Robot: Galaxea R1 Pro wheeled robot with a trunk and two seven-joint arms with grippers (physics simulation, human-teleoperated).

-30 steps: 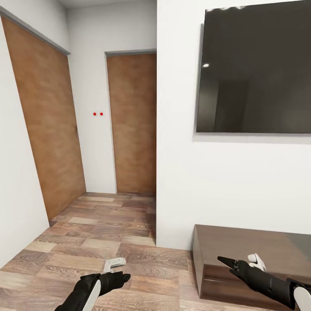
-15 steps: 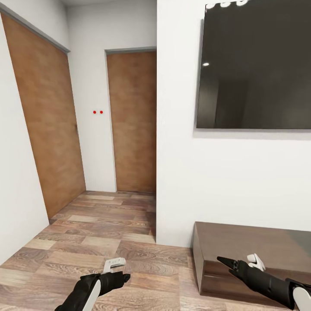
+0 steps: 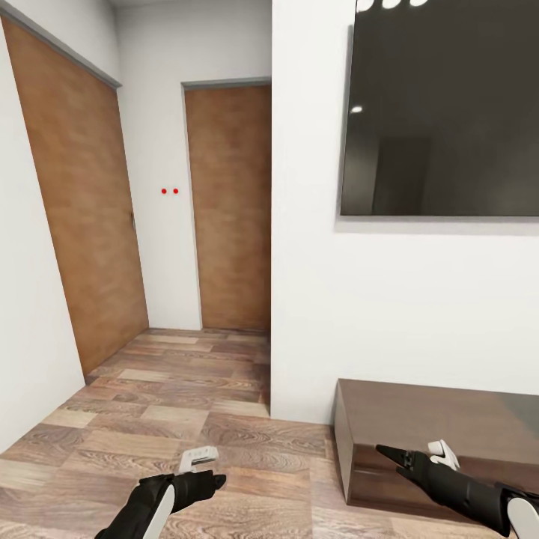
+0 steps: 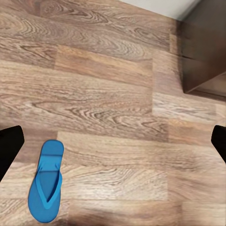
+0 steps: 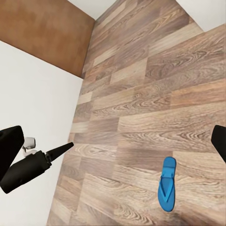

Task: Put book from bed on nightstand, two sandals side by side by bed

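A bright blue sandal [image 4: 46, 181] lies flat on the wood-plank floor under my left gripper [image 4: 113, 141], whose dark fingertips [image 4: 9, 146] stand wide apart at the picture's edges, open and empty. The right wrist view catches the same sandal [image 5: 166, 190], well below my right gripper [image 5: 113, 141], which is also open with nothing in it. In the head view the left gripper [image 3: 202, 468] and right gripper [image 3: 404, 457] hang low in front of me. The book, the bed and the nightstand are out of view.
Ahead is a white wall with a large black TV [image 3: 445, 112] over a long dark brown dresser [image 3: 419, 419], close under my right arm. A short hallway with two brown doors [image 3: 228, 209] opens on the left over wood-plank floor [image 3: 172, 397].
The whole head picture has shifted slightly, with the TV and doors sitting a little higher, so the camera moved. Both arms keep the same pose.
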